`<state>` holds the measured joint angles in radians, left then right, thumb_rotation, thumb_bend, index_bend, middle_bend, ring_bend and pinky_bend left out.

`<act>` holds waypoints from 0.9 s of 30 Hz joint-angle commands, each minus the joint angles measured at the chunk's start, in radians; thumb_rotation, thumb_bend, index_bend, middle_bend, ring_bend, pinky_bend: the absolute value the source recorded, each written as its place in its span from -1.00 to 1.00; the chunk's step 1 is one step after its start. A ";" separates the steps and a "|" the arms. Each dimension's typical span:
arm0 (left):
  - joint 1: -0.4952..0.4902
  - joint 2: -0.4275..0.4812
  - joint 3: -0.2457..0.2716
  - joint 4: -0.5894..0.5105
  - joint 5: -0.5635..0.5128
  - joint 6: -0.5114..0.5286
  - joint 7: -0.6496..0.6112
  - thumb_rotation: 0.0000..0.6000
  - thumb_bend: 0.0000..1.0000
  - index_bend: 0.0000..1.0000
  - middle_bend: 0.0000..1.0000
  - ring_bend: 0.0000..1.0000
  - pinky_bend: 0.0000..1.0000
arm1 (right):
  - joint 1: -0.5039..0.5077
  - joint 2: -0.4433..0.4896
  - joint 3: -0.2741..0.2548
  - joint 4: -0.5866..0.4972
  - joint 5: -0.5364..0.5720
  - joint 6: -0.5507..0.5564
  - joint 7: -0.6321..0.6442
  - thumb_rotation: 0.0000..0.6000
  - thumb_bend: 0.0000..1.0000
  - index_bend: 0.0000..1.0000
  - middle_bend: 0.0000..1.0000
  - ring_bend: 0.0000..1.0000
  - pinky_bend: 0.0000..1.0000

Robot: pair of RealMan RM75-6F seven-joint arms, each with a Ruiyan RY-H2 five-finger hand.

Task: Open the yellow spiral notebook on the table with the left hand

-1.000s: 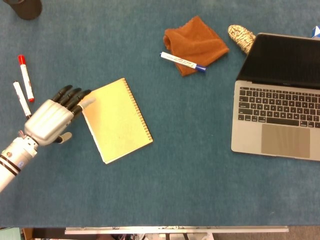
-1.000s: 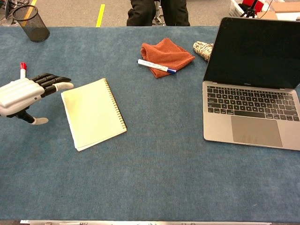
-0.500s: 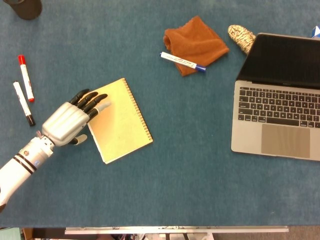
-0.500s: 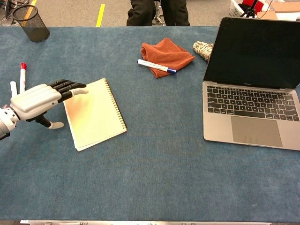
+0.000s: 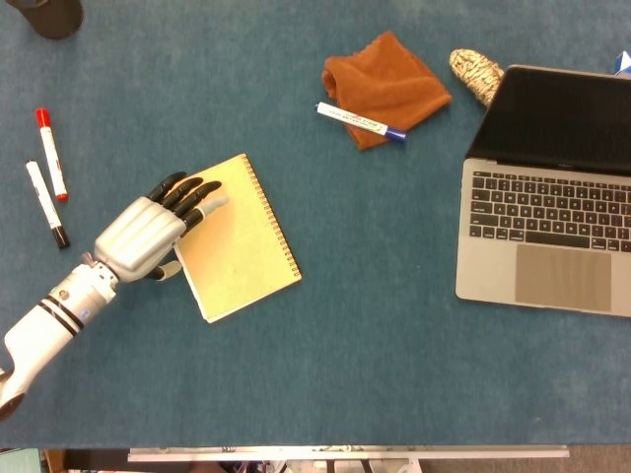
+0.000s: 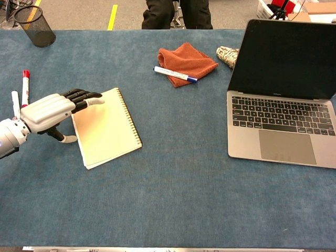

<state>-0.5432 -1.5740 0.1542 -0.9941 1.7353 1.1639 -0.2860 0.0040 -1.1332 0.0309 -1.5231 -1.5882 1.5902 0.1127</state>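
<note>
Here, from the head view, the closed notebook point(image 5: 235, 237) is seen lying flat on the table point(image 5: 394, 325), and the left hand point(image 5: 148, 235) is spread over its left edge, holding nothing. In the chest view, its fingers point(image 6: 84, 96) are stretched out over the top left corner.

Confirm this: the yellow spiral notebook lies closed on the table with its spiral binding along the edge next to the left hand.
Not quite. The yellow spiral notebook does lie closed, but its spiral binding runs along the edge away from the left hand, toward the laptop. The head view shows this.
</note>
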 commanded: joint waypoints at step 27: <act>-0.011 -0.008 0.007 0.003 -0.007 -0.015 0.001 1.00 -0.66 -0.87 -0.97 -1.00 -1.00 | -0.011 -0.001 0.005 0.012 0.006 0.015 0.014 1.00 -0.61 -0.68 -0.58 -0.80 -0.65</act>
<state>-0.5536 -1.5809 0.1614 -0.9918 1.7288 1.1496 -0.2853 -0.0066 -1.1349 0.0360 -1.5111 -1.5824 1.6045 0.1265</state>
